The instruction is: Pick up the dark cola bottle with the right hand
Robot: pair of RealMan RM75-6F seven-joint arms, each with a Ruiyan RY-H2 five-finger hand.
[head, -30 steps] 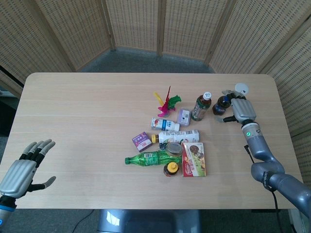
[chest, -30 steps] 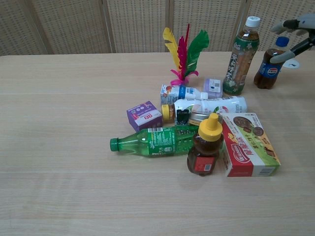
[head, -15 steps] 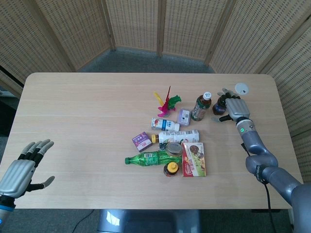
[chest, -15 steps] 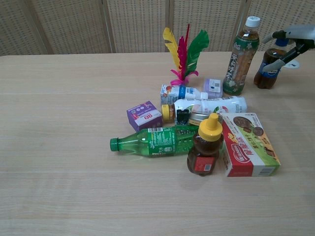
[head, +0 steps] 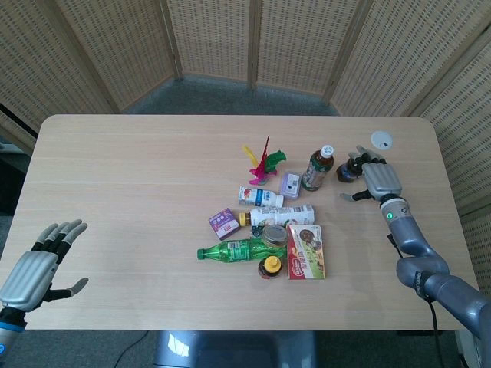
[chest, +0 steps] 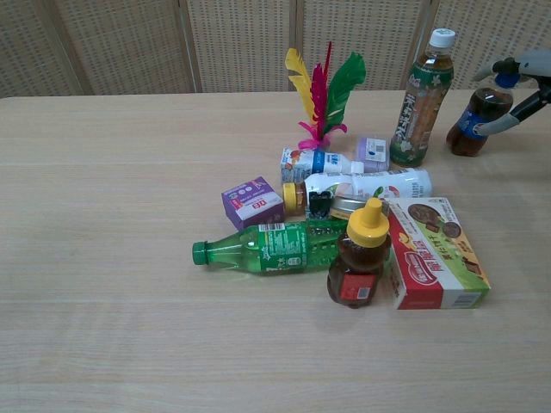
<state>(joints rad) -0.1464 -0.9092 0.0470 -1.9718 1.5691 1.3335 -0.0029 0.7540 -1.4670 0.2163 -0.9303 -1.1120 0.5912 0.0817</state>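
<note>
Reaching at the dark cola bottle (chest: 476,125), right hand (head: 379,181) fingers spread beside it, not gripping, left hand (head: 40,264) released, fingers apart, holding nothing.

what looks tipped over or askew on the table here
The dark cola bottle leans toward the right hand around it, its base on the table. The green soda bottle and two small white bottles lie on their sides.
</note>
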